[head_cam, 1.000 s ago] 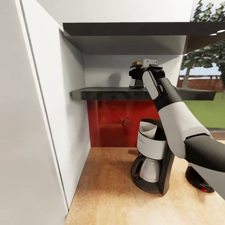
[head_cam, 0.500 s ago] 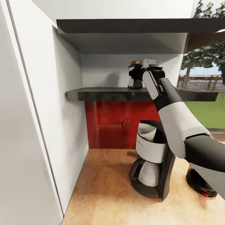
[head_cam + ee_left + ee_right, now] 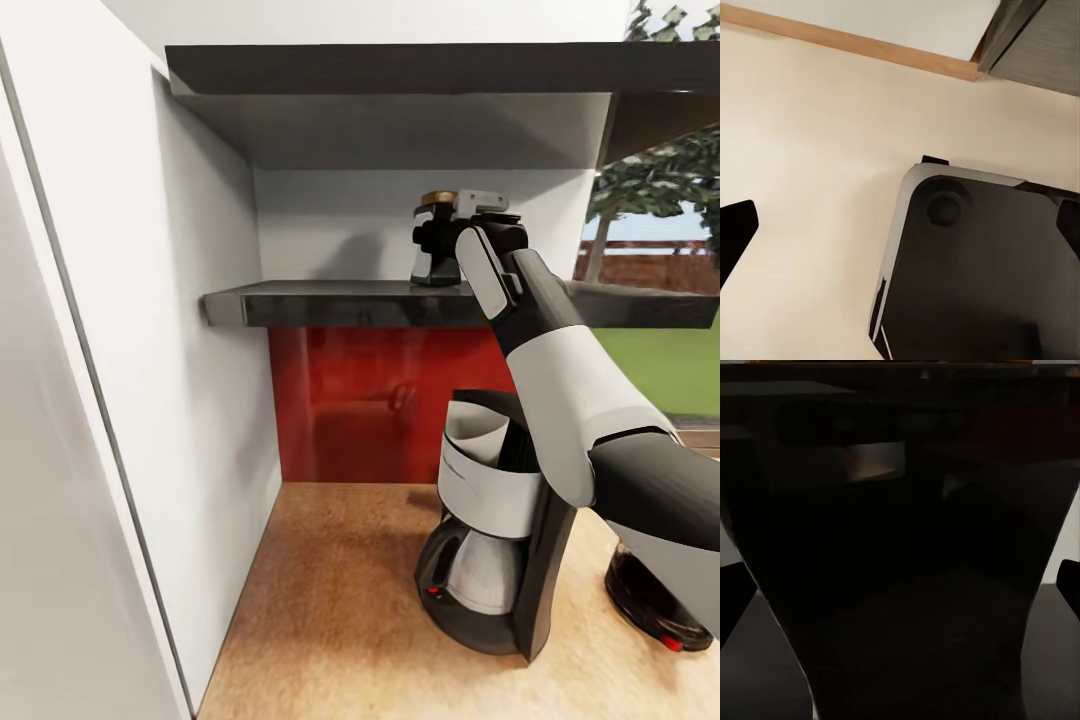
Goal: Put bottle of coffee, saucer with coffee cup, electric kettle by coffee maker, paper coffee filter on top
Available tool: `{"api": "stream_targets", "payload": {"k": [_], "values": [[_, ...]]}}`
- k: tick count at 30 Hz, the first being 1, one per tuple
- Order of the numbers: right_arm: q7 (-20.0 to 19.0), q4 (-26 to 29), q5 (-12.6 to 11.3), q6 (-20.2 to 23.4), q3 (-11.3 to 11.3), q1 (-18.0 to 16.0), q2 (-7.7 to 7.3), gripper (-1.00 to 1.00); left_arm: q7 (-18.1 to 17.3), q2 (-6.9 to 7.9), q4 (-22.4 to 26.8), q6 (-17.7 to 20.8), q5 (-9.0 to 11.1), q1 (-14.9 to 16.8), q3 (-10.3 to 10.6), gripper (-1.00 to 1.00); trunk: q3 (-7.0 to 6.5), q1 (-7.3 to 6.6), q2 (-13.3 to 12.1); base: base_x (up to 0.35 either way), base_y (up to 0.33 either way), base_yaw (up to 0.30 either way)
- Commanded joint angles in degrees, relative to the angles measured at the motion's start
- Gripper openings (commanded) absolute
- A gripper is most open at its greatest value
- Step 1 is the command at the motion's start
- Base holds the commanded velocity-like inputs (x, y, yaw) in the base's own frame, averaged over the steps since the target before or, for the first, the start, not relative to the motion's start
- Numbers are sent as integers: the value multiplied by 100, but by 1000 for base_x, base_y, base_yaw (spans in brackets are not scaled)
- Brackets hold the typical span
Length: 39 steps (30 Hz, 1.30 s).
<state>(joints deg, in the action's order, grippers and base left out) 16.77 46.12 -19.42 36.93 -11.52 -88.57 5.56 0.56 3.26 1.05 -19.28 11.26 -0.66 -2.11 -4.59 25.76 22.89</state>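
The right gripper [image 3: 432,238] is clamped around the bottle of coffee [image 3: 436,242] on the shelf [image 3: 330,301]; the coffee maker [image 3: 495,530] stands well below it

The head camera shifts, so the shelf [image 3: 340,303] edge slides left and a little lower in view, and the coffee maker [image 3: 495,530] and electric kettle [image 3: 655,607] sink lower. The right hand [image 3: 432,240] holds at the bottle of coffee [image 3: 437,240] as before.

Coffee maker [image 3: 495,540]: black, white band. Bottle [image 3: 436,245]: dark, gold lid. Shelf [image 3: 340,301]: dark grey. Table [image 3: 330,620]: tan wood grain. Back panel [image 3: 370,400]: red.
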Motion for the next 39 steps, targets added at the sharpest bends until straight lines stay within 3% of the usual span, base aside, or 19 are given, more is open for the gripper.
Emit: {"api": "stream_targets", "payload": {"k": [1,11,12,39], "values": [[55,4,-61,10,-17,-2,-3,100,6,-1,10,-6,-1,-5,-18,100,1,2,3,15,0,0],[47,-8,-59,3,-17,-2,-3,100,6,-1,10,-6,-1,-5,-18,100,1,2,3,2,0,0],[47,-11,-60,2,-17,-2,-3,-100,6,1,10,-6,-1,-5,-18,100,1,2,3,0,0,0],[46,-15,-56,-10,-18,7,-3,-100,6,8,10,-6,-1,-5,-18,100,1,2,3,-35,-12,0]]}}
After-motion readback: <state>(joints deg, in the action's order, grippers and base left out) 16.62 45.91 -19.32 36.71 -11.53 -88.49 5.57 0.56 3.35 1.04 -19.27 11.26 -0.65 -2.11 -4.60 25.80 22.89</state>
